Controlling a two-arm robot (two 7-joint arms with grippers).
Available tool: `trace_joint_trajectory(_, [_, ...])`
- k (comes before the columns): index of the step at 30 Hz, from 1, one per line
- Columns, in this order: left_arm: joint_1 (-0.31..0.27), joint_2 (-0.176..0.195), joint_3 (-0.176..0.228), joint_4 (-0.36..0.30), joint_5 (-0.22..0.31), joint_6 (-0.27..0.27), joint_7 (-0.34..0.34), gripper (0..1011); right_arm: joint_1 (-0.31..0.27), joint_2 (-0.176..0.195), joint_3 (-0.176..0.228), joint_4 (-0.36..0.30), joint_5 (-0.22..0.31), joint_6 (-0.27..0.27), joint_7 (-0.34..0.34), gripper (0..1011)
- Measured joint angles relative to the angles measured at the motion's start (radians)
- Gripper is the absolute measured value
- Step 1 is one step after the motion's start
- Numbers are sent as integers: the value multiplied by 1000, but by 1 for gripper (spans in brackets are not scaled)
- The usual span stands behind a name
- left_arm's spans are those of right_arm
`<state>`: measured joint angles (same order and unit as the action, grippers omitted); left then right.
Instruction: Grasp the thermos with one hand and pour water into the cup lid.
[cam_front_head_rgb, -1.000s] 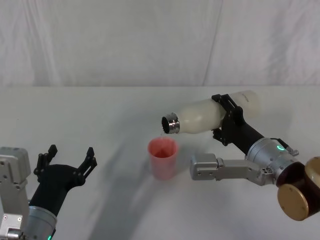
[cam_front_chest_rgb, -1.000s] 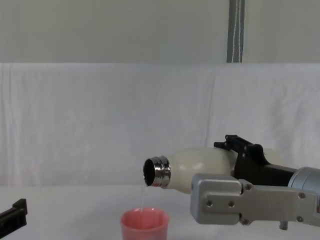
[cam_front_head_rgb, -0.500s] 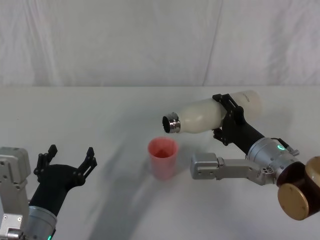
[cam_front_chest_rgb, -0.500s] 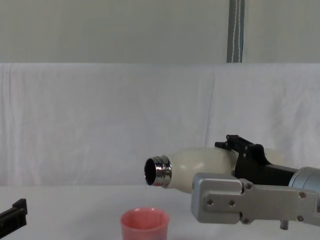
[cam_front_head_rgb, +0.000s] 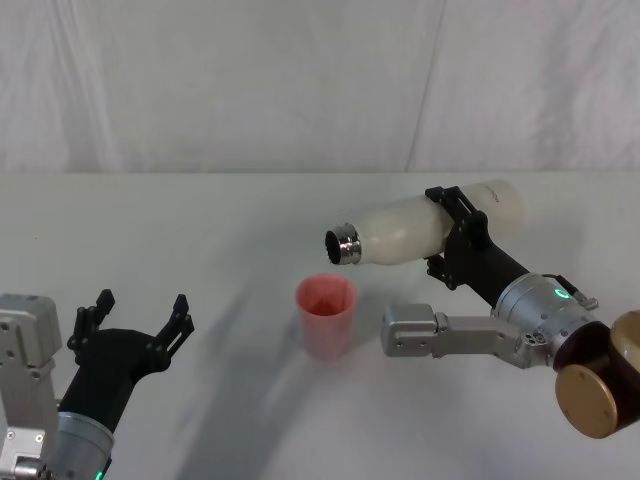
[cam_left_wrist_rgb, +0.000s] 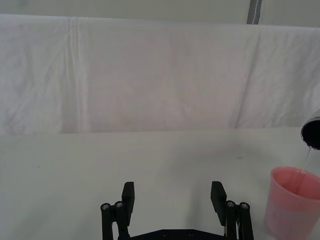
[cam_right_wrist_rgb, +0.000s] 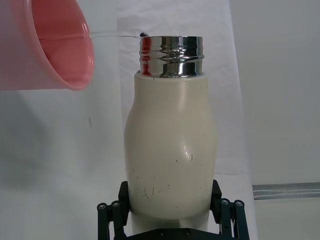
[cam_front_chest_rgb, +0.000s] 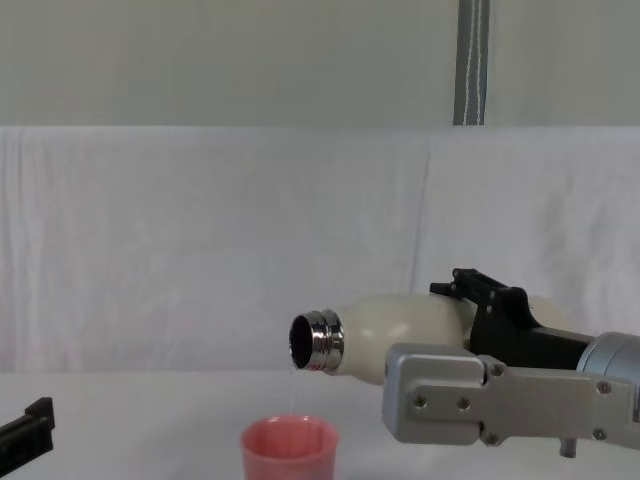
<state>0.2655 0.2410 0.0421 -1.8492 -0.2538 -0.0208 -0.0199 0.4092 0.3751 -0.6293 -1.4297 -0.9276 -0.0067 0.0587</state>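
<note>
My right gripper (cam_front_head_rgb: 452, 238) is shut on the cream-white thermos (cam_front_head_rgb: 410, 232), holding it nearly level above the table with its steel neck over the pink cup lid (cam_front_head_rgb: 325, 315). A thin trickle of water runs from the mouth into the cup lid (cam_front_chest_rgb: 289, 448) under the thermos (cam_front_chest_rgb: 400, 335). In the right wrist view, black fingers (cam_right_wrist_rgb: 226, 220) flank the thermos (cam_right_wrist_rgb: 170, 150), and the cup lid (cam_right_wrist_rgb: 50, 45) lies past its neck. My left gripper (cam_front_head_rgb: 135, 318) rests open near the table's front left, well apart from the cup lid (cam_left_wrist_rgb: 292, 205).
A white cloth covers the table (cam_front_head_rgb: 250, 210) and hangs as a backdrop behind it. A grey vertical pole (cam_front_chest_rgb: 470, 60) stands behind the backdrop. My right forearm's grey housing (cam_front_head_rgb: 440, 335) lies just right of the cup lid.
The thermos has barely moved. Water fell a second ago, had thinned to a faint trickle half a second ago, and still trickles thinly now. The left arm has stayed still.
</note>
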Motion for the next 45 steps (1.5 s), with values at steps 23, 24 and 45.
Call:
trace_joint_trajectory(23, [0, 0, 0, 0, 0, 0, 0, 1001, 2, 0, -3, 5, 2, -5, 1, 950])
trace_joint_trajectory(24, [0, 0, 0, 0, 0, 0, 0, 1001, 2, 0, -3, 5, 2, -5, 1, 950])
trace_joint_trajectory(45, [0, 0, 0, 0, 0, 0, 0, 1001, 2, 1, -5, 5, -2, -3, -2, 950])
